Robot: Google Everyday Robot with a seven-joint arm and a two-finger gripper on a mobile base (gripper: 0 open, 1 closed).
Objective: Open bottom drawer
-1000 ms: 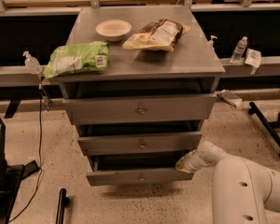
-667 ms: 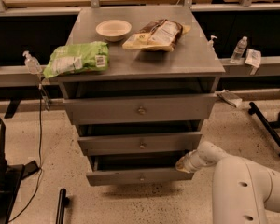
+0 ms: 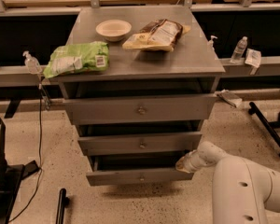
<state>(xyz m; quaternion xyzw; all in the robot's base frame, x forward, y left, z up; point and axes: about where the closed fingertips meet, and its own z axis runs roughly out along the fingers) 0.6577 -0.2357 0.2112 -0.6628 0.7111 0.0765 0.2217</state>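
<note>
The bottom drawer (image 3: 141,176), lowest of three grey fronts in the lower centre of the frame, stands pulled partly out, a dark gap showing behind its top edge. The robot's gripper (image 3: 183,164) sits at the drawer's right end, reaching in from the lower right; whether it is closed on anything cannot be told. The opening looks largely done, with perhaps more travel left. Compared with a second ago, drawer and arm appear unchanged, suggesting the pull has paused or ended.
</note>
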